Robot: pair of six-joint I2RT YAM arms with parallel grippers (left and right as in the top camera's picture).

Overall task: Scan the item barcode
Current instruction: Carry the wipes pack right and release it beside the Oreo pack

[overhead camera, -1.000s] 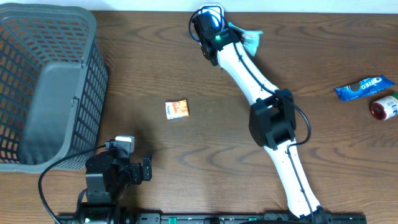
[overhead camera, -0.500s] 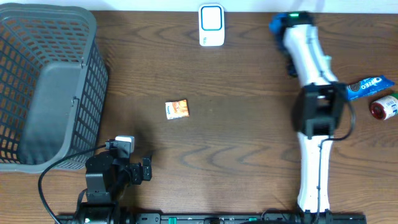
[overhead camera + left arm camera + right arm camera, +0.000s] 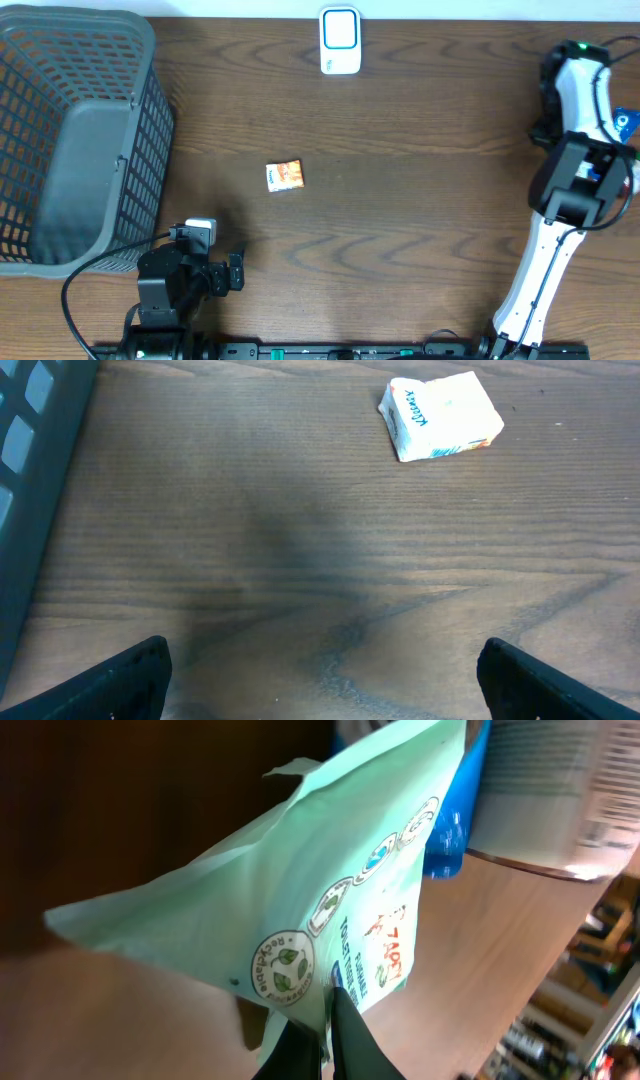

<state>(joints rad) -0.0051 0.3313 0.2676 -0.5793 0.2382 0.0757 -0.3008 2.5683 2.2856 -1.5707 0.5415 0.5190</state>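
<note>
Mint-green packet (image 3: 330, 900) hangs pinched by one edge in the right gripper (image 3: 322, 1038), clamped tight on it at the far right of the surface (image 3: 420, 200) — the scanner (image 3: 340, 40) lies well to its left, along the far edge. The left gripper (image 3: 320, 670) gapes wide, empty, at the near left.

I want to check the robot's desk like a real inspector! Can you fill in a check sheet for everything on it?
Surface: brown wooden table.
Job's things: white scanner at the far edge; mint-green pouch, pinched at its edge.
Clutter: grey basket, small packet, blue packet, jar.
Grippers: left gripper open, holding nothing; right gripper shut on the mint-green pouch.
Cables: black cable by the left arm.
Surroundings: blurred, cluttered room past the table edge.
</note>
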